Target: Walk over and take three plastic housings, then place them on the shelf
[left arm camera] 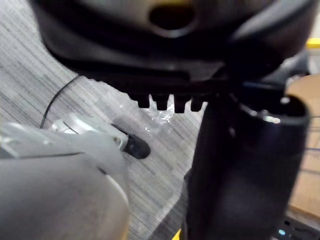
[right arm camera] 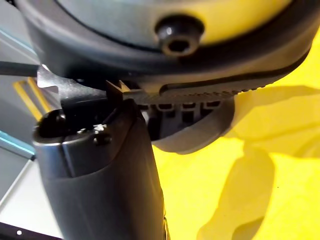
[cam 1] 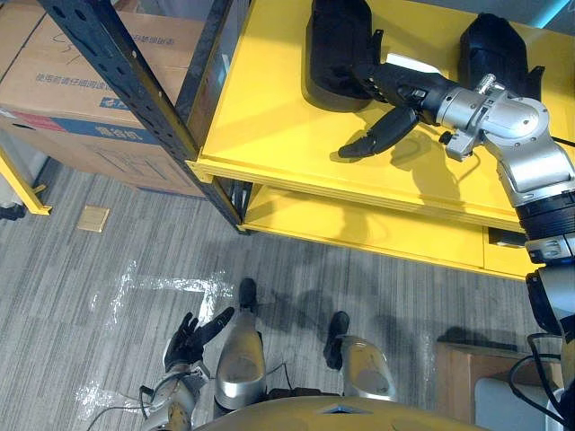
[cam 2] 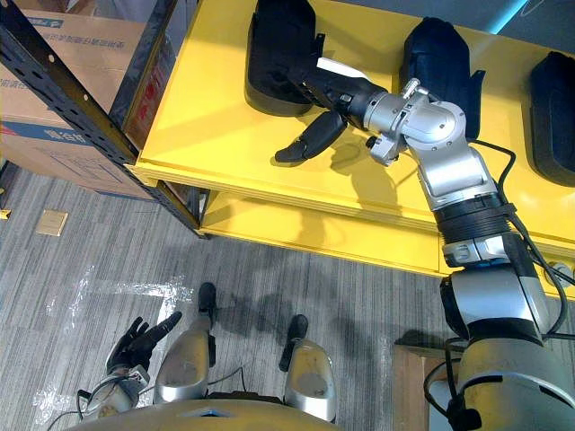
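Observation:
Three black plastic housings stand on the top yellow shelf [cam 1: 269,126]: one at the left [cam 2: 274,45], one in the middle [cam 2: 440,58] and one at the right edge [cam 2: 555,90]. My right hand [cam 1: 395,90] reaches over the shelf to the left housing [cam 1: 337,40]. Its straight fingers touch that housing's lower right side, and the thumb [cam 1: 377,135] sticks out away from it, above the shelf. The right wrist view shows the housing's dark edge [right arm camera: 200,132] just past the fingers. My left hand [cam 1: 193,337] hangs low by my leg, fingers spread and holding nothing.
A dark metal rack post [cam 1: 117,67] stands left of the shelf, with cardboard boxes [cam 1: 81,81] behind it. A lower yellow shelf [cam 1: 359,229] sits beneath the top one. A cardboard box [cam 1: 463,377] is at the lower right on grey carpet.

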Controlling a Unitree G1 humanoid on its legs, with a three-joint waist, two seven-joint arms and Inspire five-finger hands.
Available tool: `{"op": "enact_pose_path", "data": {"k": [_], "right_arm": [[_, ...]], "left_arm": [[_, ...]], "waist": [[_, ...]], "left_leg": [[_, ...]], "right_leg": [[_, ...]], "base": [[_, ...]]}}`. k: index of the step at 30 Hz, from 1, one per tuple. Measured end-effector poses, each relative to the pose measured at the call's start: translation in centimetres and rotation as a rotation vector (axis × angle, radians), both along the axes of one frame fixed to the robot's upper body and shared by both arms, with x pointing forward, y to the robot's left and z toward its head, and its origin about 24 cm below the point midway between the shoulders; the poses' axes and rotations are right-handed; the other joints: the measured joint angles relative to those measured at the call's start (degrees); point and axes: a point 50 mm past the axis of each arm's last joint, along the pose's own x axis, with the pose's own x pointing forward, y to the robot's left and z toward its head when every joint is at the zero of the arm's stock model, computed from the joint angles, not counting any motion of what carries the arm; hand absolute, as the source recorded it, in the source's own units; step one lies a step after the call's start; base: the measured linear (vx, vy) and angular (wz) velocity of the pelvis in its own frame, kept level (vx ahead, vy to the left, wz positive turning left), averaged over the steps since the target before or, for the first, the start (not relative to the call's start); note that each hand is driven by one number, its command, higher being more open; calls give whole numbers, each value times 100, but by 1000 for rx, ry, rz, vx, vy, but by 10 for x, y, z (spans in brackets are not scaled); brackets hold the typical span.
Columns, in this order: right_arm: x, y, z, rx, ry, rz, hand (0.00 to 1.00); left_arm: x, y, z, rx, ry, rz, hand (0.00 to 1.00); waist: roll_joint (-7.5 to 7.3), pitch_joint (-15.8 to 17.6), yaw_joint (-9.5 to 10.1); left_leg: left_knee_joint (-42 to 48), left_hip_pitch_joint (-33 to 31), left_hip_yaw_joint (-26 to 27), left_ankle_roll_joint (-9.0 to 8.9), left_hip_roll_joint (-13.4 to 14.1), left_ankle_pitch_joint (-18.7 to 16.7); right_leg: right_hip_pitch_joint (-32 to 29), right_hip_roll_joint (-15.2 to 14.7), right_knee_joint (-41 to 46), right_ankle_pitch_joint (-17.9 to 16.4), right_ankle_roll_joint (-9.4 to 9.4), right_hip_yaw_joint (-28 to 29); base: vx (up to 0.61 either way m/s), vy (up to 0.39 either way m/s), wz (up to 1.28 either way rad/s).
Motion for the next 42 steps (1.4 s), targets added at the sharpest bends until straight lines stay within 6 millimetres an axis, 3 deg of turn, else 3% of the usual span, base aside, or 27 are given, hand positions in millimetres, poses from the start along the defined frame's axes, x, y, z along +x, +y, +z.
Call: {"op": "enact_pose_path", "data": {"k": [14,28,33,39,42], "right_arm": [[-5,2,-11,18,62,48,100],[-4,0,-11,34,6,4,100],[-7,2,5,107,-204,-15,100],[-36,-9,64,361,-594,-21,100],[-59,-29,85,504,-773,-49,100]], "left_arm": [[-1,1,-1,13,13,-20,100],[-4,-1,-3,16,33,-43,100],[-12,1,-7,18,67,-40,100],[-13,2,-7,12,60,-30,100],[-18,2,-8,11,70,-27,100]], "waist": [[2,-3,6],[-15,-47,15],[-65,-169,18],[-157,-454,-21],[-241,-694,-73]], "left_leg": [[-3,68,-7,30,0,-15],[-4,120,-15,9,2,0],[-5,186,-2,-6,30,-9],[-6,240,22,-28,47,-57],[-7,295,60,-33,41,-118]], "right_leg": [[73,0,-5,-1,0,-5],[193,18,-121,28,26,-25],[343,75,-324,106,31,-28],[566,149,-736,286,44,-41],[688,167,-927,342,59,-33]], "base": [[0,0,0],[0,0,0],[4,-3,-1],[20,-9,-2],[19,-10,-3]]}}
